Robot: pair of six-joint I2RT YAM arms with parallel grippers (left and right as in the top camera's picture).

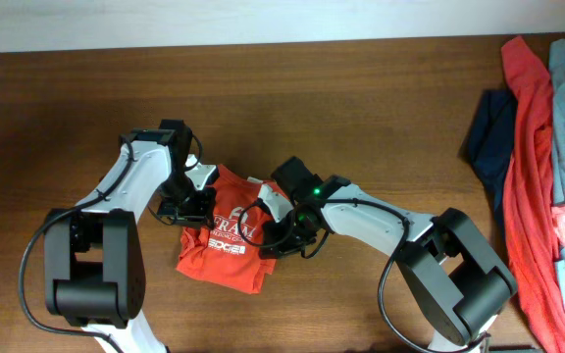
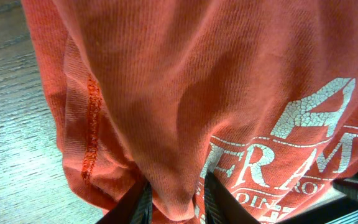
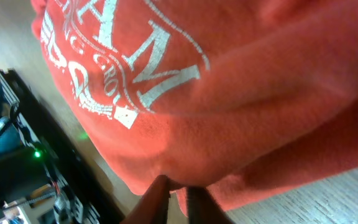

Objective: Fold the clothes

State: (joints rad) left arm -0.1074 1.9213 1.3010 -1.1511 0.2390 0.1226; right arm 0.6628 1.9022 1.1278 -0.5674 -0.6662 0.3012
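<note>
T-shirt (image 1: 226, 233): orange-red, with white letters (image 1: 231, 235) on it. It sits bunched up near the front of the bench, between the two arms.
Left jaws: partly open, closing on a fold at the left side of the T-shirt. In the left wrist view the cloth is between the two fingers (image 2: 143, 202).
Right jaws: almost together, pinching the edge of the T-shirt on its right side. In the right wrist view the cloth bulges just above the two dark fingers (image 3: 157, 198).
Seam (image 2: 90, 130): a darker stitched line that runs down the cloth near its left edge.
Lifted or flat: I cannot tell how much of the T-shirt rests on the wood.
Pile of clothes (image 1: 542, 196): at the right end of the bench, well apart from the T-shirt. It has red, grey-blue and pink things in it.
Navy cloth (image 1: 488, 132): on the left side of that pile, touching it.
Bench (image 1: 361, 98): brown wood.
</note>
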